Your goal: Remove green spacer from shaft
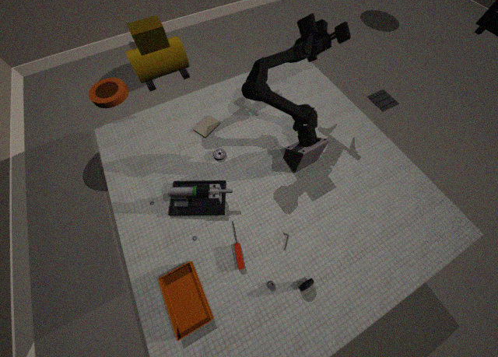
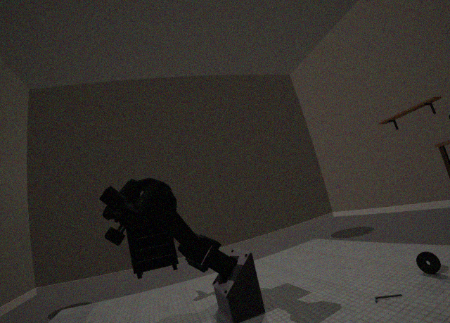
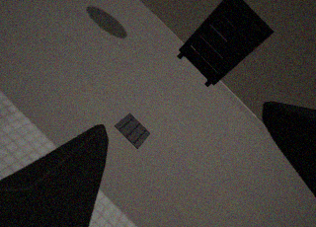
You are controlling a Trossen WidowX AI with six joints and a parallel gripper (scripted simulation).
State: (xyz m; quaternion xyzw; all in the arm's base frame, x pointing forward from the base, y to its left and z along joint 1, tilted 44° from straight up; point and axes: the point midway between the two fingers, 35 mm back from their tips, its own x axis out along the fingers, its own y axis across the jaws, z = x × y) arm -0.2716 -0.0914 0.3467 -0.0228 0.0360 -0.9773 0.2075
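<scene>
The shaft (image 1: 229, 190) lies along a black base (image 1: 201, 210) in the top view, left of the arm. The green spacer (image 1: 194, 191) is a thin band around the shaft line, between a grey cylindrical part (image 1: 180, 191) and a dark block (image 1: 202, 190). A pale bracket with dark holes (image 1: 214, 187) is to the right of the dark block. Which part is the big housing block, and whether other spacers are there, I cannot tell. My gripper (image 3: 183, 121) is open and empty, raised high and far from the shaft. The assembly is not in the wrist view.
An orange tray (image 1: 187, 302), a red-handled screwdriver (image 1: 239, 256), a hex key (image 1: 285, 241) (image 2: 389, 296), a black ring (image 1: 306, 284) (image 2: 420, 263) and a small grey ring stand or lie on the table in front. A silver disc (image 1: 219, 158) and a beige block (image 1: 206, 125) lie behind the base.
</scene>
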